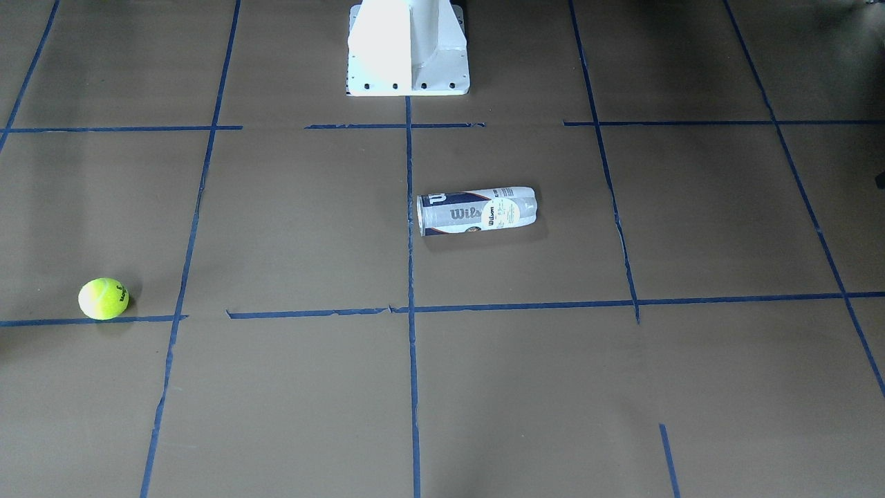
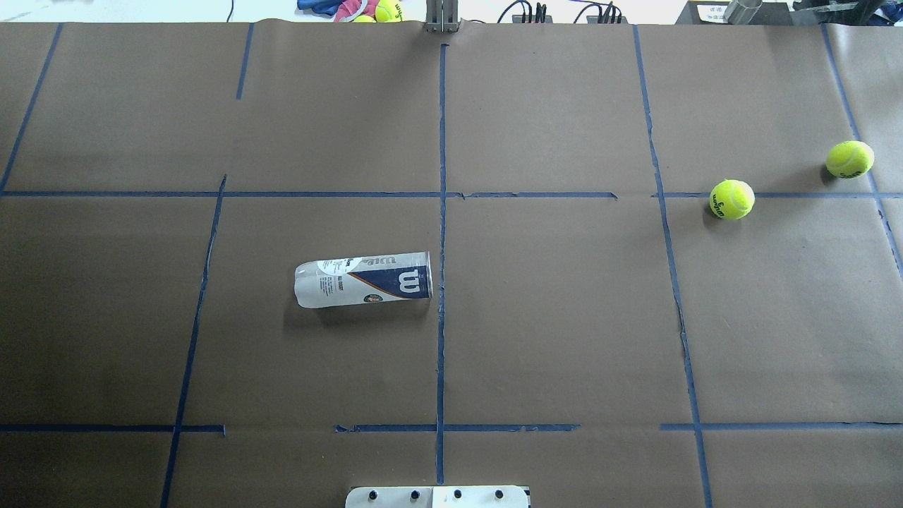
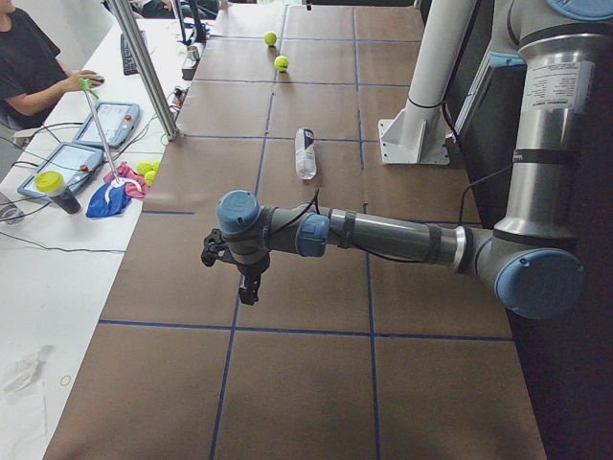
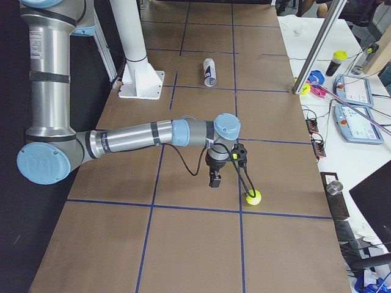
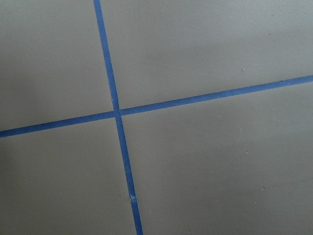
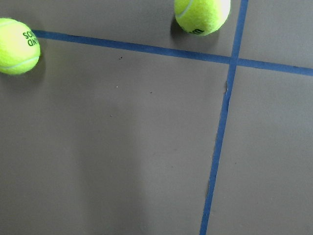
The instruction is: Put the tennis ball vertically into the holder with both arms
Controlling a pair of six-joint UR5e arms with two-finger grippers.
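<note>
The holder [image 2: 363,280], a clear can with a navy Wilson label, lies on its side left of the table's centre line, mouth toward that line; it also shows in the front view [image 1: 477,210]. Two tennis balls [image 2: 731,199] [image 2: 850,159] rest at the far right. The right wrist view shows both, one at the left edge [image 6: 14,46] and one at the top [image 6: 201,14]. My right gripper [image 4: 214,180] hangs over the table beside a ball [image 4: 253,196]. My left gripper [image 3: 247,290] hangs over bare paper, far from the can [image 3: 305,153]. I cannot tell whether either is open or shut.
The white pedestal base [image 2: 437,496] stands at the table's near edge. Blue tape lines grid the brown paper. A metal pole [image 3: 144,72], tablets and an operator [image 3: 29,67] are along the table's far side. More balls [image 2: 386,10] lie beyond the far edge.
</note>
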